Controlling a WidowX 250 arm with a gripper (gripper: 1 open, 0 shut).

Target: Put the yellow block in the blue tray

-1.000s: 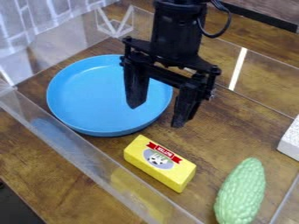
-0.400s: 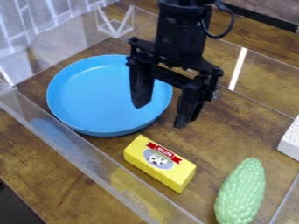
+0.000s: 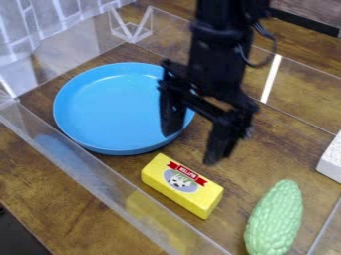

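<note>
Wooden table [image 3: 80, 184], hand [image 3: 194, 130] overlapping blue tray [image 3: 100, 110]

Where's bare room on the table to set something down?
The blue tray is empty inside. Bare wood lies at the near-left corner, bordered by the tray and the yellow block, and at the far right behind the open gripper. Crowded: near-right, between the block, the green gourd and the gripper.

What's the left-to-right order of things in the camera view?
blue tray → yellow block → end effector → green gourd-shaped thing → white object at the right edge.
</note>
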